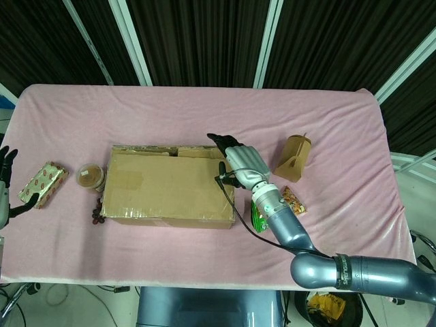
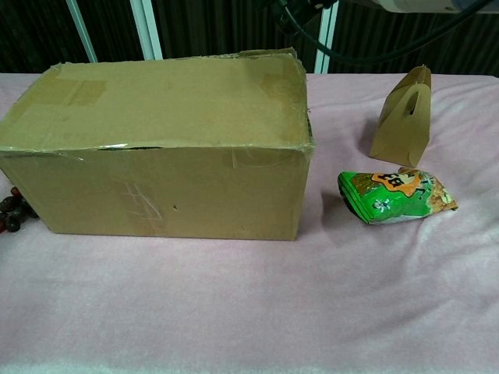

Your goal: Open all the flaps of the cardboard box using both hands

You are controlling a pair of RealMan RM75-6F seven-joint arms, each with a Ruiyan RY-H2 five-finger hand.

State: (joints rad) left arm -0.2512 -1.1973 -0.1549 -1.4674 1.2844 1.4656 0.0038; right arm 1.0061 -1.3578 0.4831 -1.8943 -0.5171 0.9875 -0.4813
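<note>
- Box (image 1: 170, 184) sitting mid-bench, flaps closed.
- Right hand (image 1: 242, 162) hovering over the box's far right corner, fingers spread, holding nothing.
- Left hand (image 1: 5, 184) waiting at left edge, fingers apart.
- Next: hooking a flap edge.

Right hand (image 1: 242, 160) over closed cardboard box (image 1: 170, 185)

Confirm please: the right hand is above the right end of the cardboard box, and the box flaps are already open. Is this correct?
Not quite. The right hand is indeed above the right end of the cardboard box, but the flaps are not open: they lie flat and closed on top, as the chest view shows most plainly.
</note>
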